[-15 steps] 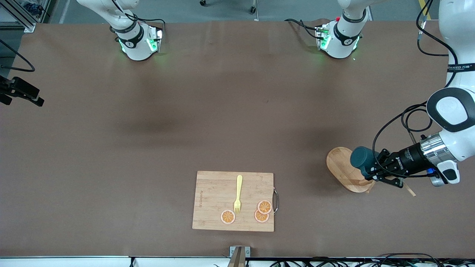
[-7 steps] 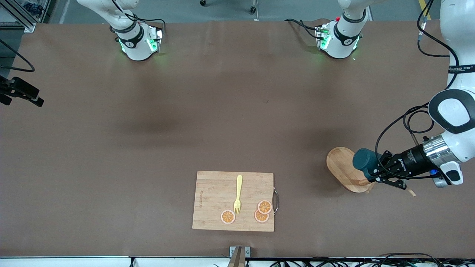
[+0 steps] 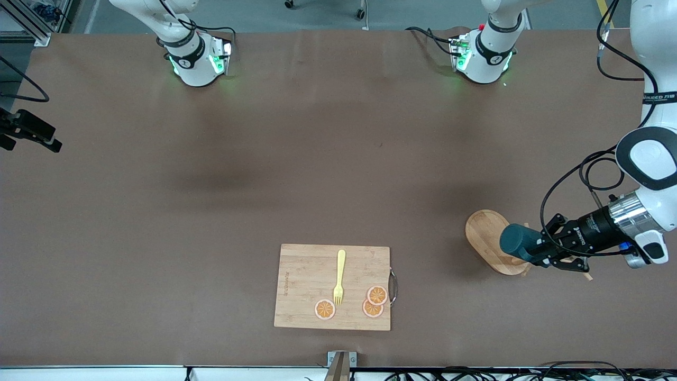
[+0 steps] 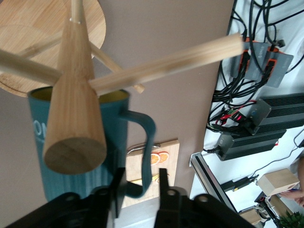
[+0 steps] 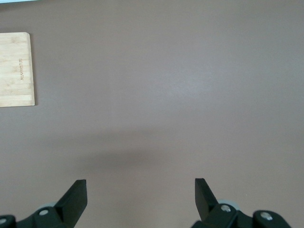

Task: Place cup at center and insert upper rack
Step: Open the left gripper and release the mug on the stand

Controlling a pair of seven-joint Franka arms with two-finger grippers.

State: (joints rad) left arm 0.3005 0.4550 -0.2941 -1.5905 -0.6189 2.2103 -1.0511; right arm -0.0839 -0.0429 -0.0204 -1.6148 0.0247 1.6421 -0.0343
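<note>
The dark teal cup (image 3: 515, 241) hangs tilted on the upper rack, over its oval wooden base (image 3: 484, 230), near the left arm's end of the table. In the left wrist view the cup (image 4: 76, 142) shows its yellow inside just past the round post (image 4: 73, 118) and a thin peg (image 4: 166, 64). My left gripper (image 3: 540, 248) is open. Its jaws (image 4: 141, 170) stand either side of the cup's handle (image 4: 148, 137) with a gap on each side. My right gripper (image 5: 141, 183) waits open over bare table with nothing between its fingers.
A bamboo cutting board (image 3: 301, 275) lies near the table's front edge, with a yellow fork (image 3: 339, 276) and orange slices (image 3: 376, 295) on it. The board's corner also shows in the right wrist view (image 5: 16, 69). Both arm bases (image 3: 198, 61) stand along the back edge.
My left gripper has let go of the cup's handle and opened. The cup has settled slightly lower over the rack's base, and the left arm has drawn back a little.
</note>
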